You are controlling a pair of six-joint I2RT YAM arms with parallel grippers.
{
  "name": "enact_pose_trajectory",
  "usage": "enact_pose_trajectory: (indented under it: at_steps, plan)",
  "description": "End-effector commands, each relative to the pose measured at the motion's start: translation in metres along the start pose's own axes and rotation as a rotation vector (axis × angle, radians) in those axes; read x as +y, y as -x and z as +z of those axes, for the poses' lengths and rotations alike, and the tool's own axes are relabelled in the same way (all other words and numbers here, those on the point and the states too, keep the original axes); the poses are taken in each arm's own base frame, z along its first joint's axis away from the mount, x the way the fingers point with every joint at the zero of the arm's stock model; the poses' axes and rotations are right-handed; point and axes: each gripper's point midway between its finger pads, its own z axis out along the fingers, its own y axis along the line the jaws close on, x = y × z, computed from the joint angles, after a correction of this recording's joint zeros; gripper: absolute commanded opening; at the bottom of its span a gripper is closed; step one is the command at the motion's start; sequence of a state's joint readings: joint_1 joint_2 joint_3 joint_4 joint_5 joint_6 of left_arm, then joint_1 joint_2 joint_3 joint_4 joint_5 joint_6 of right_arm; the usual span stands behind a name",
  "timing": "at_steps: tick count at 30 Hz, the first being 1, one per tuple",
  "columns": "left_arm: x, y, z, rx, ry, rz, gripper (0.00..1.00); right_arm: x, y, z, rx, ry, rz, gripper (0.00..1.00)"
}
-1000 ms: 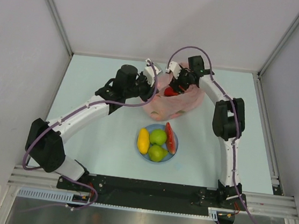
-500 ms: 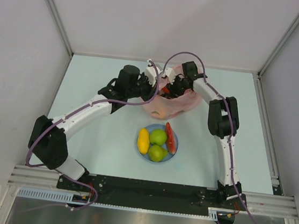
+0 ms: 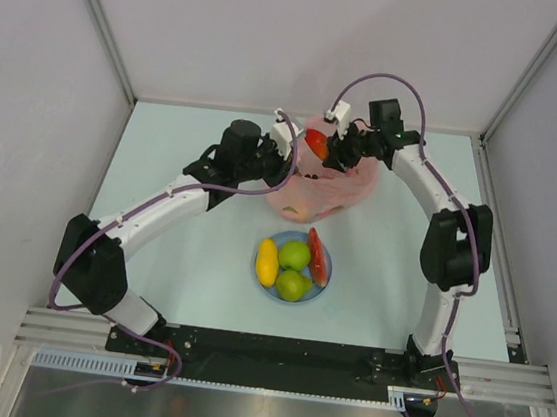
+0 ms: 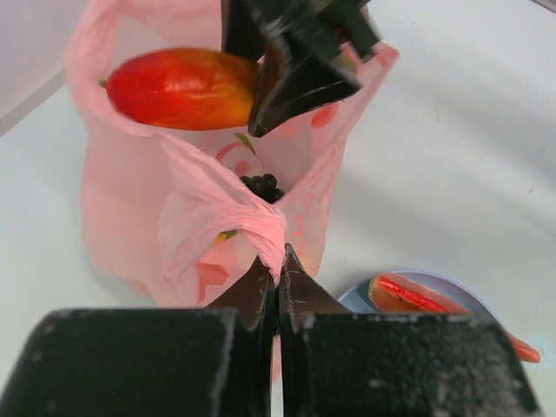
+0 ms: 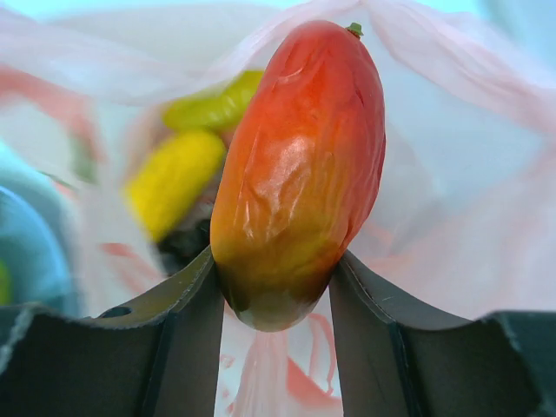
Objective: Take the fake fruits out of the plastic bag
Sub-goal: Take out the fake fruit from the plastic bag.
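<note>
My right gripper (image 5: pixel 274 287) is clamped on a red-orange mango-shaped fruit (image 5: pixel 300 165). In the right wrist view the two fingers press its lower end from both sides, and the stem end points up. From the top camera I see this fruit held over the open mouth of the pink plastic bag (image 3: pixel 336 190), near its far side.

My left gripper (image 4: pixel 276 276) has its fingers together on a bunched fold of the bag's near edge, and the thin plastic is pinched between the tips. The bag stands on the table (image 3: pixel 202 260) at the far side, between the two wrists, with its mouth open.

Inside the bag I can see a dark grape bunch (image 4: pixel 261 184), a yellow oval fruit (image 5: pixel 174 178) and a yellow-green one (image 5: pixel 213 109) behind it, both blurred.

Near the bag, toward the arm bases, is the light blue plate (image 3: pixel 271 292). It carries a yellow fruit (image 3: pixel 266 262), two green fruits (image 3: pixel 294 255) and a red slice (image 3: pixel 317 257) leaning at its right edge.
</note>
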State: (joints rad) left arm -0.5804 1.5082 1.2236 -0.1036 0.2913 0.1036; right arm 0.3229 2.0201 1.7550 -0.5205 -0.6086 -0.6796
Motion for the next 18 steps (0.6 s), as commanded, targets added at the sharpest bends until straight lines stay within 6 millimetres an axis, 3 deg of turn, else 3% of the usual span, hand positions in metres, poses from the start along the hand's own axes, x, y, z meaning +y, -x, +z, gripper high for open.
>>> enact_pose_trajectory:
  at_steps: [1,3,4,7,12,15,18]
  plan:
    - [0.005,0.036,0.002,-0.087,0.023,-0.007,0.00,0.026,0.026,-0.029,-0.076,0.048,0.051,0.23]
    - [0.012,0.042,0.001,-0.097,0.061,-0.003,0.00,0.034,0.024,-0.045,-0.065,0.047,0.049,0.23]
    - [0.015,0.044,0.001,-0.102,0.072,-0.003,0.00,0.043,0.009,-0.046,-0.031,0.062,0.049,0.23]
    - [0.027,0.050,0.000,-0.117,0.123,0.003,0.00,0.056,-0.005,-0.066,0.009,0.060,-0.001,0.23]
    - [0.040,0.050,-0.001,-0.112,0.163,-0.013,0.00,0.101,0.016,-0.103,-0.023,0.107,-0.225,0.23]
    - [0.043,0.052,-0.004,-0.119,0.170,-0.024,0.00,0.134,0.001,-0.102,0.037,0.196,-0.373,0.23]
    - [0.045,0.056,-0.012,-0.131,0.175,-0.017,0.00,0.150,-0.007,-0.093,0.063,0.252,-0.504,0.24]
